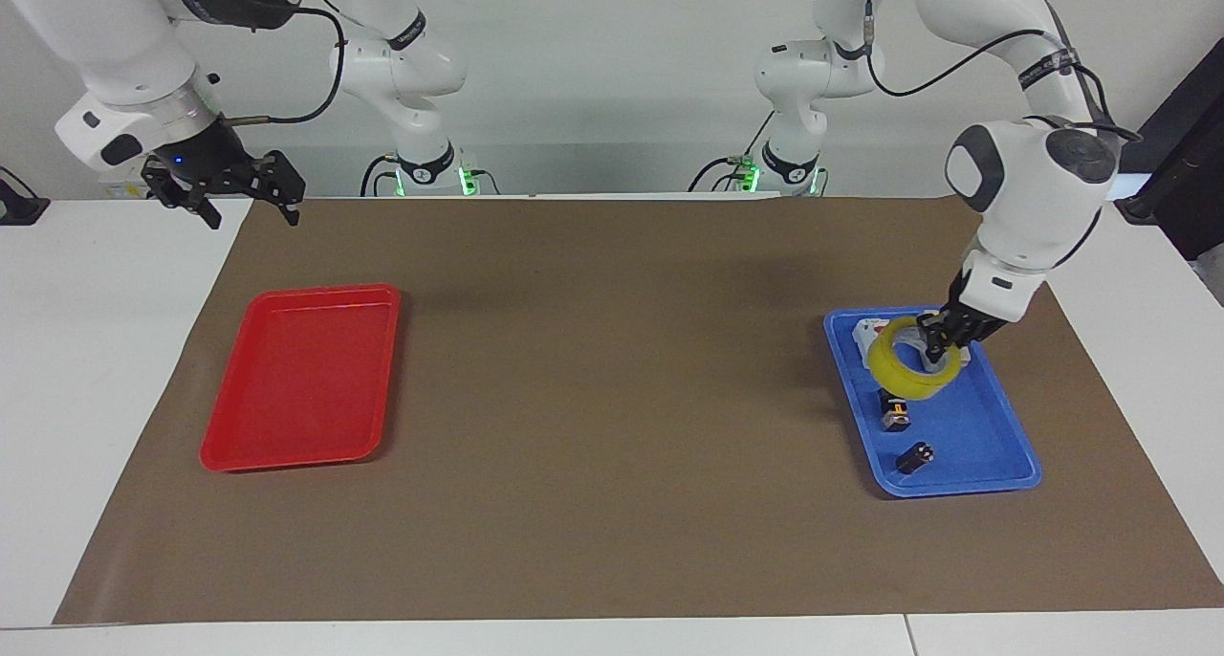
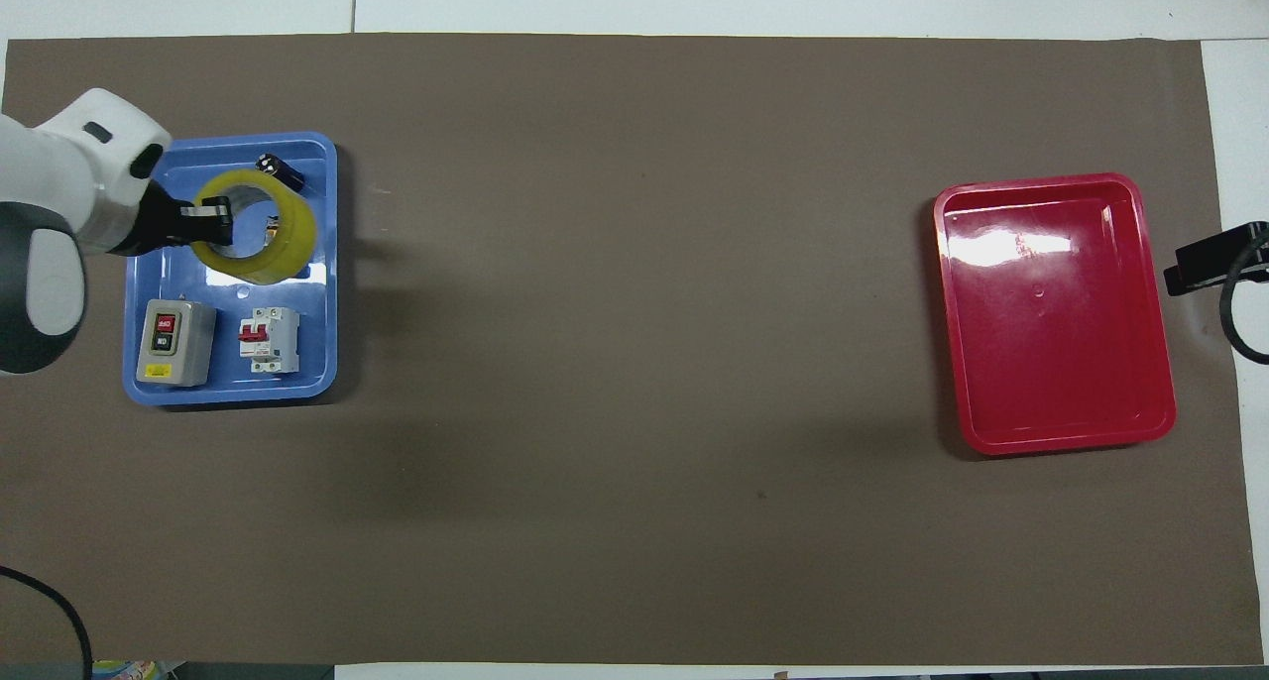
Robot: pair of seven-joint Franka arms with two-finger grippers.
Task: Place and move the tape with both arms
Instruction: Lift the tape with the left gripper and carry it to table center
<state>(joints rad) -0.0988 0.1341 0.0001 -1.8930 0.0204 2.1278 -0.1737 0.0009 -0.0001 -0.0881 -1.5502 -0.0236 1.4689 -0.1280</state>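
Brown paper covers most of the white counter, and over the end of it by my left arm's base I am at work. My left gripper is clamped on the wall of the tape, one finger inside the ring and one outside, and the roll hangs tilted in the air above the blue tray, clear of its floor. Under and beside it in that tray lie a small black cylinder, a black and orange part, a white breaker and a grey switch box.

To carry this well, I judge I should keep the pinch firm, since the roll hangs off one side of my fingers and could swing or slip, and rise clear of the tray's rim before moving toward the middle of the counter.

My right gripper waits with fingers spread, holding nothing, above the counter's right end, near the red tray.
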